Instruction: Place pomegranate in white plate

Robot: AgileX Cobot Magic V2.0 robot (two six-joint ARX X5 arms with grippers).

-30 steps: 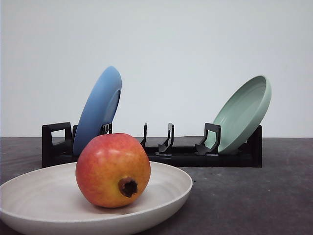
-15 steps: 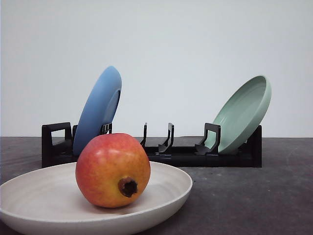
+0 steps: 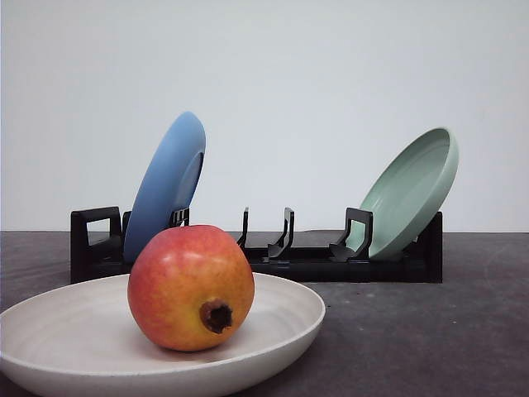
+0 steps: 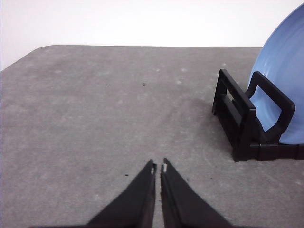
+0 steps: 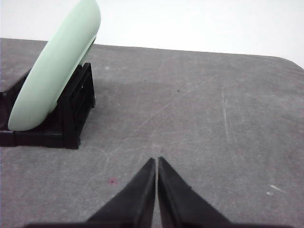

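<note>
A: Where is the pomegranate (image 3: 191, 287) now?

B: It sits inside the white plate (image 3: 281, 335), touching the plate's floor, with the dark crown nub turned toward the front camera. Nothing holds it. I judge the task as done, because the fruit rests alone in the shallow dish and the raised rim would stop it from rolling out.

A: And the pincers?

B: The left gripper (image 4: 158, 167) has its two fingers pressed together, with nothing between them. Ahead of it there is bare grey table (image 4: 95, 104); ahead and to one side stands the end of the black rack (image 4: 247, 123), where the blue plate (image 4: 285, 80) leans in a slot. The right gripper (image 5: 156, 161) is also pressed together and empty. The mint-green plate (image 5: 57, 71) leans on the other end of the rack, ahead of it and to the side.

A: Why are the plates tilted?

B: The rack's posts hold them on edge, so they lean on the supports. Both pincers are well apart from the rack, probably parked so as not to disturb anything.
</note>
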